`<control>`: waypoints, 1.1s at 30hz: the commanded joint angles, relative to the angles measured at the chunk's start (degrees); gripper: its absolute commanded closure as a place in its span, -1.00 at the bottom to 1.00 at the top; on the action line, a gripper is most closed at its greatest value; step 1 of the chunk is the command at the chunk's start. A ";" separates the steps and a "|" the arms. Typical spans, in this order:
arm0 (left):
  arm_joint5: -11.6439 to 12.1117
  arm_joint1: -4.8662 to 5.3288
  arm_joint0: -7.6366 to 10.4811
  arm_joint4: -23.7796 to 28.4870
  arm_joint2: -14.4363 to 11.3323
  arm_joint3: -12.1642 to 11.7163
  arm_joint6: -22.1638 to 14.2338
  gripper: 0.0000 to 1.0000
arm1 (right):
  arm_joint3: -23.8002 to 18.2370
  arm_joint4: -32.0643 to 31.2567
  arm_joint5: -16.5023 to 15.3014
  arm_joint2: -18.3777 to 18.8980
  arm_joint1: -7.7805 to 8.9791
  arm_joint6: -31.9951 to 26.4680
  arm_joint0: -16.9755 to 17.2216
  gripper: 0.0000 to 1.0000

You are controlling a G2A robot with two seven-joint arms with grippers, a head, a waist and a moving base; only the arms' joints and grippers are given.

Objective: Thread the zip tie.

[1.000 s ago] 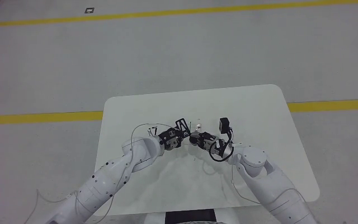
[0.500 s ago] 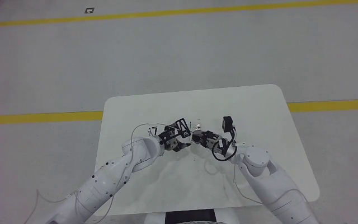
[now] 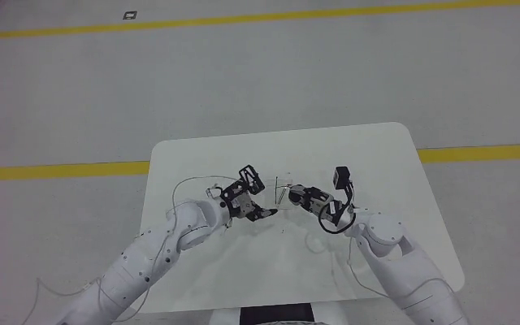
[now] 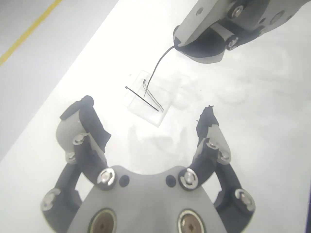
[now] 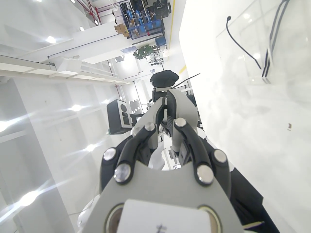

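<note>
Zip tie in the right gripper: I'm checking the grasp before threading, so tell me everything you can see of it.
The zip tie is a thin black strip, plastic by its look, bent in a gentle curve. One end is pinched between the shut fingers of the right gripper. The free end sticks out in the air well above the clear tray, where other ties lie. It touches neither them nor the tray. Its head cannot be made out.
</note>
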State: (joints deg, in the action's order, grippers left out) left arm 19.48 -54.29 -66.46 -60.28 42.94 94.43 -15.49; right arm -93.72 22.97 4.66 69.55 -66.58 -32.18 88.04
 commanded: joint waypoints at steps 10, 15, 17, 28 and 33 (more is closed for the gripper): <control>0.00 4.25 3.74 12.87 -5.09 -1.00 3.47 -1.00 | -0.14 -0.82 -1.20 0.41 0.18 -0.92 0.38 1.00; 0.00 4.14 3.29 15.19 -4.87 -1.69 4.41 -1.00 | -0.16 -1.07 -1.52 0.31 0.17 -0.77 0.40 1.00; 0.00 4.06 2.93 19.42 -4.58 -2.29 4.89 -1.00 | -0.07 -1.61 -2.56 0.42 0.22 -1.04 0.45 1.00; 0.00 6.87 4.77 50.57 -6.06 0.35 0.55 -1.00 | -0.11 -6.89 -11.90 3.29 1.21 -5.39 2.20 1.00; 0.00 7.27 5.25 60.70 -4.98 -1.35 -3.51 -1.00 | -0.15 -7.86 -14.66 3.78 1.43 -6.47 2.73 1.00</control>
State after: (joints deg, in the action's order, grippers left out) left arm 19.48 -46.99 -61.23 -1.78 37.61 93.64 -18.22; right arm -93.88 15.26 -9.68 73.29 -65.17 -38.63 90.68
